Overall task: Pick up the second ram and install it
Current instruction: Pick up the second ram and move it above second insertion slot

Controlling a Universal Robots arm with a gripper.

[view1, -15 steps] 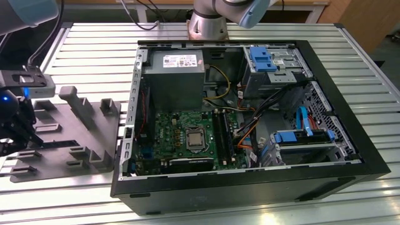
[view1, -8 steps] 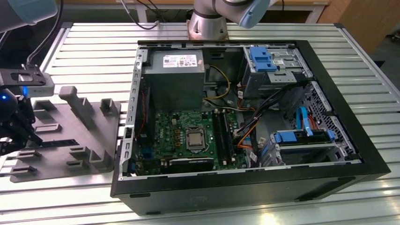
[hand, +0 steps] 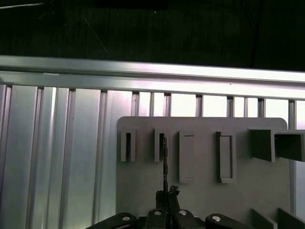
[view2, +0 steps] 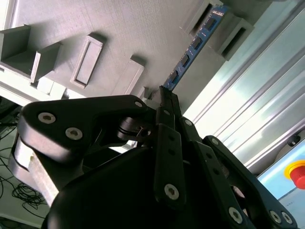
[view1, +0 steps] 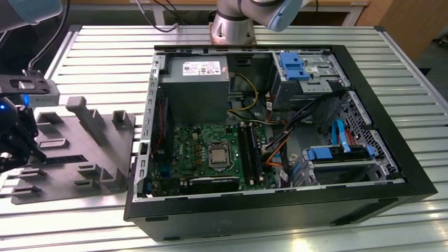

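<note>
Second wrist view showed the gripper (view2: 167,99) pinching the second ram (view2: 193,47) by its end, held above the gray tray (view1: 77,152) at the exterior view's left; the pickup called for a straight pull.
</note>
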